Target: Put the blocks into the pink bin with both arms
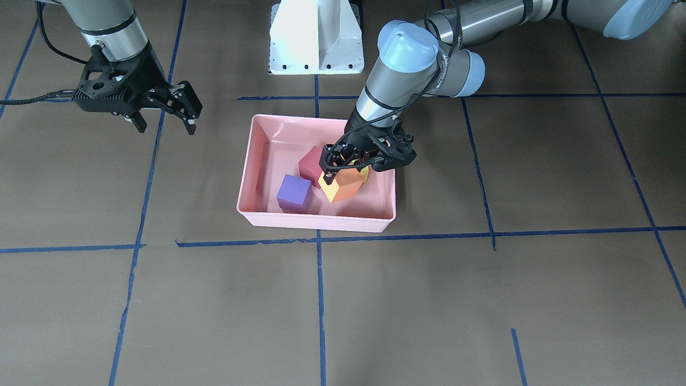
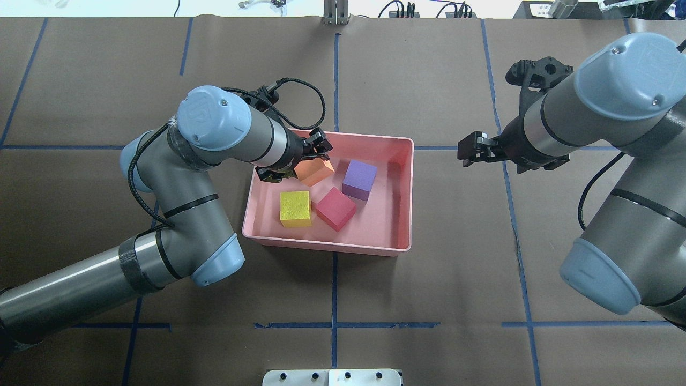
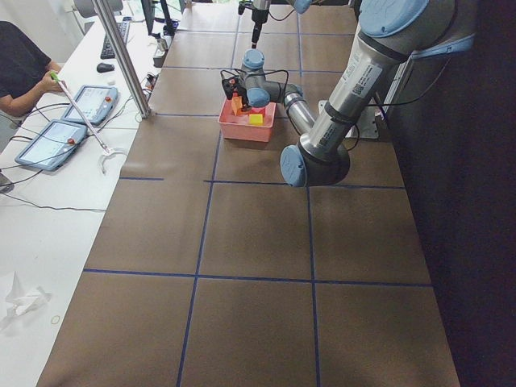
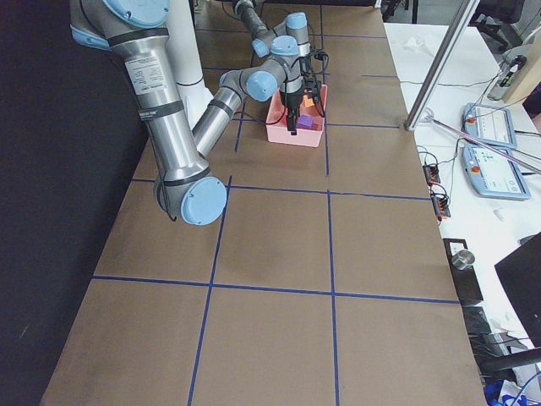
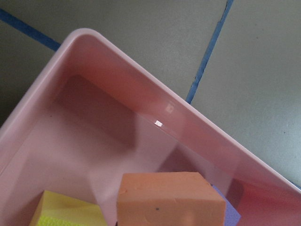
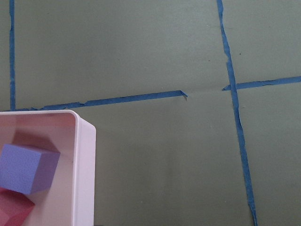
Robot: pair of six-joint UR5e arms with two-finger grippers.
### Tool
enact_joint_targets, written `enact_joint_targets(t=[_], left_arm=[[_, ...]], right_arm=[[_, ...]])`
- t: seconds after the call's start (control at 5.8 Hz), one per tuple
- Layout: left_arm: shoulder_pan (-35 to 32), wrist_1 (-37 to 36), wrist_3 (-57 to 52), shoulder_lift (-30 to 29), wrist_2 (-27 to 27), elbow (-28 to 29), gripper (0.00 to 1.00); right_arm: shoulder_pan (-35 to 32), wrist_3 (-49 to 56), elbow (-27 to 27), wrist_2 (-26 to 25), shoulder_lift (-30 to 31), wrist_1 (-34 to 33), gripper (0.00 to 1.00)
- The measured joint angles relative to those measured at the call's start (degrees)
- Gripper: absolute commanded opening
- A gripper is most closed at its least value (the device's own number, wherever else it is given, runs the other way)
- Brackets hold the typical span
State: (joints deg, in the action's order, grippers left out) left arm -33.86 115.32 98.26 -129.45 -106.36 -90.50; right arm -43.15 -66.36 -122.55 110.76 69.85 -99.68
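1. The shallow rectangular light-pink plastic bin (image 2: 327, 247) sits on the brown paper-covered table (image 2: 429, 295), which is marked with blue tape lines.
2. The left black two-finger gripper (image 1: 347, 167) reaches down into the bin's far corner on the robot's left. Its fingers are opening around the orange foam cube (image 2: 316, 170), which is tilted and looks raised off the floor (the left side view shows it above the rim).
3. Three cubes rest on the bin floor. The yellow-green foam cube (image 2: 295, 208) lies just beside the red-pink foam cube (image 2: 335, 208), and the purple foam cube (image 2: 359, 179) sits close behind the red-pink one.
4. The right black two-finger gripper (image 1: 165, 124) hangs over bare table on the robot's right, apart from the bin. Its fingers are spread and hold nothing.
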Motion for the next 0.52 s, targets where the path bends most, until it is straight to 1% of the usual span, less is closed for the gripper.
enact_joint_targets(t=[0.17, 0.34, 0.52], left_arm=[[-0.1, -0.2, -1.1, 0.1, 0.5, -1.2, 1.0], [-0.4, -0.4, -1.5, 1.3, 0.6, -4.1, 1.0], [-1.0, -0.5, -1.8, 4.6, 0.6, -9.1, 1.0]], right_arm=[[0.0, 0.0, -0.2, 0.1, 0.0, 0.0, 1.0], [-0.1, 0.0, -0.8, 0.3, 0.2, -0.1, 1.0], [-0.3, 0.0, -2.5, 0.5, 1.5, -0.2, 1.0]])
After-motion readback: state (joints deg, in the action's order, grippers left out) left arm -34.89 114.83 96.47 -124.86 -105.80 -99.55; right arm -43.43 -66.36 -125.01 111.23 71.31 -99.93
